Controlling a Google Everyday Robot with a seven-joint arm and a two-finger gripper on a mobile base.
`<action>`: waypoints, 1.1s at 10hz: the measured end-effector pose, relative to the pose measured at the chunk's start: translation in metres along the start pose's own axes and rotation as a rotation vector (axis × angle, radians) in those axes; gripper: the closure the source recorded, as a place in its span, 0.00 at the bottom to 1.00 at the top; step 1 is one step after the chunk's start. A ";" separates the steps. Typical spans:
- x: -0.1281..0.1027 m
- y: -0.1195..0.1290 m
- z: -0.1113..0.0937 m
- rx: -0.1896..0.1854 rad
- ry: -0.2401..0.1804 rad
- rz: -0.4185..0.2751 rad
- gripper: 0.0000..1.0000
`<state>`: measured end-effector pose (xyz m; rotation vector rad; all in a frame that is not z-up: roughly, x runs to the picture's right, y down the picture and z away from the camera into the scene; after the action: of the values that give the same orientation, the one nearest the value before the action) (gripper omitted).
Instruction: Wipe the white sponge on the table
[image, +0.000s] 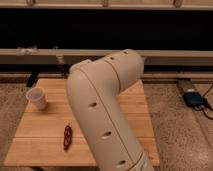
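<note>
The light wooden table (40, 135) fills the lower middle of the camera view. My bulky cream arm (102, 95) rises from the bottom edge and bends left over the table, hiding much of its top. The gripper is not in view; it is hidden behind the arm. The white sponge is hidden or out of view. A white paper cup (37, 98) stands upright near the table's left side. A red-brown elongated object (67, 137) lies on the front part of the table, just left of the arm.
A dark wall with a long pale ledge (170, 56) runs behind the table. A blue-black device (194, 98) with a cable lies on the speckled floor at the right. Small clutter (27, 50) sits on the ledge at the left.
</note>
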<state>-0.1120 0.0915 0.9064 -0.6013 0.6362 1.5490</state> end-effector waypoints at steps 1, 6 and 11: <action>0.001 0.002 0.004 -0.002 0.008 -0.006 0.20; 0.006 0.013 0.013 -0.007 0.042 -0.040 0.46; 0.008 0.014 0.018 -0.007 0.076 -0.044 0.93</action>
<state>-0.1266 0.1094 0.9143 -0.6777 0.6717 1.4937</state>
